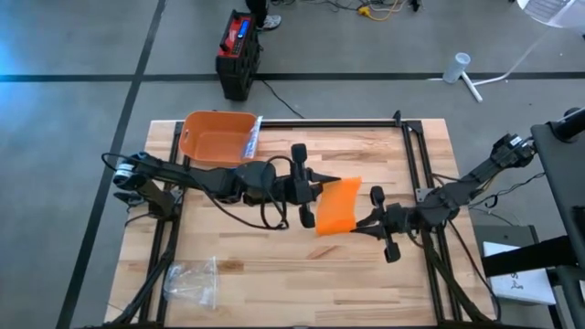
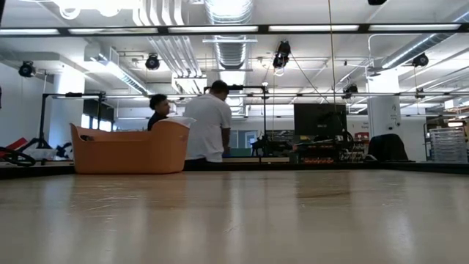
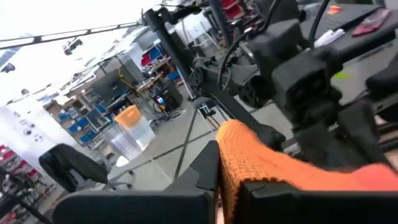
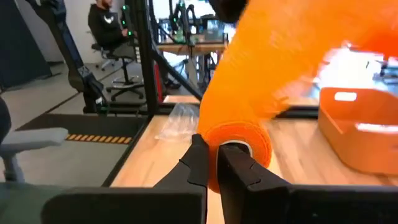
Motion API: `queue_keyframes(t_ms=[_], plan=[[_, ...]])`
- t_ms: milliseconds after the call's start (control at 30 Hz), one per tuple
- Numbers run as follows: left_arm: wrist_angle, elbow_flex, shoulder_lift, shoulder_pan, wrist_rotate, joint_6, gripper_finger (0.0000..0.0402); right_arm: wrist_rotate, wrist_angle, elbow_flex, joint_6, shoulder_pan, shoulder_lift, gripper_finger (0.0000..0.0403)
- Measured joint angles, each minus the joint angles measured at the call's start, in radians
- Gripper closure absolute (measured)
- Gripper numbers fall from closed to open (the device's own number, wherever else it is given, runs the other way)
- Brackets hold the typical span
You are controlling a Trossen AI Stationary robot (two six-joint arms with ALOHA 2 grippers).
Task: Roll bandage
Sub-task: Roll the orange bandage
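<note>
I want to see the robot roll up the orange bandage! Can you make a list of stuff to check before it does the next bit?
1. Left gripper shut on the bandage end: ok; the left wrist view shows the fabric between its fingers.
2. Right gripper shut on the rolled end: ok; the right wrist view shows its fingers pinching the roll.
3. Bandage off the table: ok; the low view shows none lying on it.
4. Bandage stretched flat, no twist: cannot tell.
5. Orange bin out of the way: ok, behind the left arm.
6. Plastic wrapper out of the way: ok, near the front left corner.
</note>
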State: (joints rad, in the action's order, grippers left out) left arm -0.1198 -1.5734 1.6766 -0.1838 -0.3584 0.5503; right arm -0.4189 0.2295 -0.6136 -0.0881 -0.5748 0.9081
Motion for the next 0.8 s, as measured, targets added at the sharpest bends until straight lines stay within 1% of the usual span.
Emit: queue_keyframes(t_ms=[100, 400, 567, 633, 700, 800], plan=[[0.058, -0.052, 0.000, -0.019, 0.000, 0.019, 0.0401, 0.000, -0.010, 0.001, -0.019, 0.002, 0.013, 0.0395], [0.086, -0.173, -0.001, -0.091, 0.001, 0.080, 0.0401, 0.000, -0.004, 0.001, -0.025, 0.002, 0.023, 0.0395], [0.095, -0.221, -0.002, -0.109, -0.004, 0.112, 0.0401, 0.001, 0.020, 0.001, -0.023, 0.002, 0.024, 0.0395], [0.095, -0.228, -0.002, -0.109, -0.054, 0.129, 0.0401, 0.011, 0.040, 0.001, -0.017, 0.002, 0.024, 0.0395], [0.095, -0.232, -0.005, -0.108, -0.132, 0.158, 0.0401, 0.047, 0.057, 0.001, -0.016, 0.002, 0.024, 0.0395], [0.095, -0.232, -0.015, -0.090, -0.203, 0.175, 0.0401, 0.102, 0.104, 0.001, 0.000, -0.001, 0.024, 0.0395]])
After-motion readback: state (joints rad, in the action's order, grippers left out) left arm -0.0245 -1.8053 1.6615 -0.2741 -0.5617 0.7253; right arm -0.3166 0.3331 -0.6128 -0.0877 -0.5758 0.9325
